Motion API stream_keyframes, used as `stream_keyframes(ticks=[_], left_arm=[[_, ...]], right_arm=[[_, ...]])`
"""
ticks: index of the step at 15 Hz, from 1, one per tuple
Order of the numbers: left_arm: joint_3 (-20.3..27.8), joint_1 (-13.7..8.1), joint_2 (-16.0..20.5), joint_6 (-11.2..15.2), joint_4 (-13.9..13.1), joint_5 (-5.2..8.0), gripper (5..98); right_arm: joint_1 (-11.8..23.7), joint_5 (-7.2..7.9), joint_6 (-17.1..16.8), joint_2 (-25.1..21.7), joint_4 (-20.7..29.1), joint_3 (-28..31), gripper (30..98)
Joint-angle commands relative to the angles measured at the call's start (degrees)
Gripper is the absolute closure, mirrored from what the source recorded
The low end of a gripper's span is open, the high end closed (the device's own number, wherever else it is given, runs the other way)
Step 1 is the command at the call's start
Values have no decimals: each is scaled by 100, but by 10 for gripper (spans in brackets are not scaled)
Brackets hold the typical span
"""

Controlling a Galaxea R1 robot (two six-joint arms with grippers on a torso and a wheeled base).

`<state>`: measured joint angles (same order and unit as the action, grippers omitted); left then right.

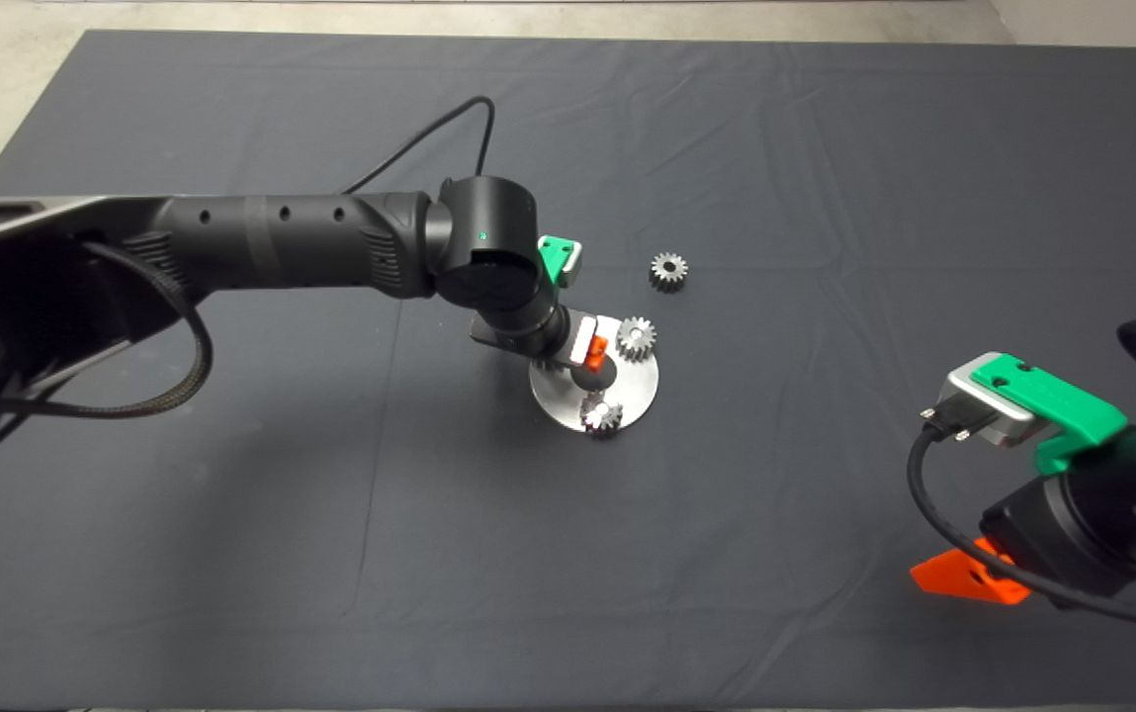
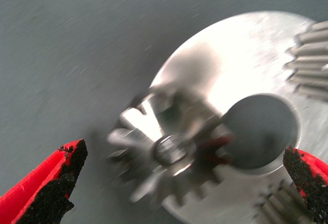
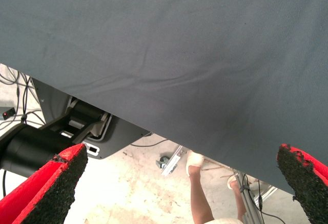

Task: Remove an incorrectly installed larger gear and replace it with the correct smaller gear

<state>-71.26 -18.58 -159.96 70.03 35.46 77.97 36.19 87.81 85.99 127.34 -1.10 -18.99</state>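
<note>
The larger gear (image 2: 146, 149), bright silver with long pointed teeth, sits on a pin at the edge of the round silver base plate (image 2: 241, 55). My left gripper (image 2: 184, 152) hovers right above it, open, with one red finger on either side and touching nothing. In the head view this gripper (image 1: 592, 348) covers that gear. The smaller gear (image 1: 668, 271), dark grey, lies loose on the mat just beyond the plate (image 1: 637, 381). Low at the right, my right gripper (image 1: 968, 578) is parked and open (image 3: 182, 152), holding nothing.
Two other small grey gears (image 1: 636, 338) (image 1: 602, 413) stand on the plate around its large centre hole (image 2: 261, 131). The right wrist view shows the mat's edge, the floor and a person's legs (image 3: 197, 193).
</note>
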Motion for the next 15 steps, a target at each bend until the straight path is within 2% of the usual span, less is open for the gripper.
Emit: stream_keyframes(ticks=[1, 4, 12, 15], left_arm=[[-338, -67, -240, -119, 75, -43, 54], [-387, -67, -243, -139, 79, -72, 88], [-291, -69, -190, -253, 49, -28, 190], [-72, -76, -155, -271, 40, -28, 235]], right_arm=[[108, 325, 5, 6, 198, 11, 308], [108, 325, 5, -11, 198, 11, 308], [108, 325, 5, 15, 181, 11, 308], [354, 351, -161, 23, 154, -58, 308]])
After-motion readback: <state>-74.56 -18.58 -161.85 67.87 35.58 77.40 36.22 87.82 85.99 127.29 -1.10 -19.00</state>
